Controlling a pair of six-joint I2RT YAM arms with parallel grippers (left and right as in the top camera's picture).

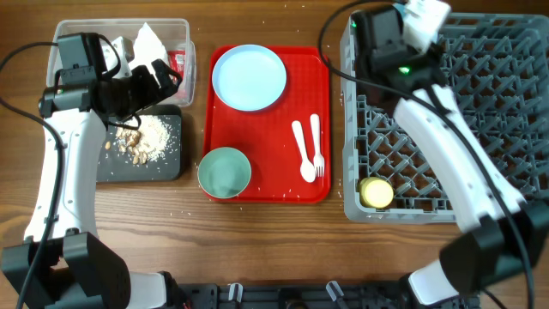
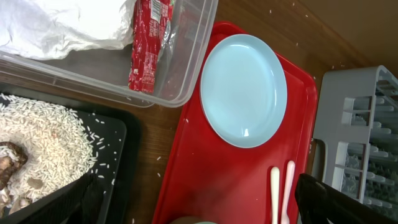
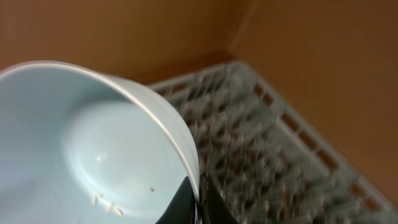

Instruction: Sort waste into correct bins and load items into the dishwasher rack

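Note:
My right gripper [image 3: 199, 202] is shut on the rim of the pale blue bowl [image 3: 74, 143], which has a few rice grains inside. In the overhead view it holds the bowl [image 1: 425, 15] above the far left corner of the grey dishwasher rack [image 1: 446, 129]. A yellow cup [image 1: 376, 192] sits in the rack's near left corner. My left gripper [image 1: 159, 77] is open and empty over the edge between the clear tub [image 1: 190, 51] and the black tray [image 1: 163, 163]. The napkin [image 1: 147, 41] and red wrapper [image 1: 177, 62] lie in the tub. Food scraps and rice [image 1: 141, 137] lie in the black tray.
A flat red tray [image 1: 266, 137] in the middle holds the pale blue plate [image 1: 249, 77], the teal bowl [image 1: 224, 172] and the white spoon and fork [image 1: 307, 150]. Loose rice grains lie on the wooden table.

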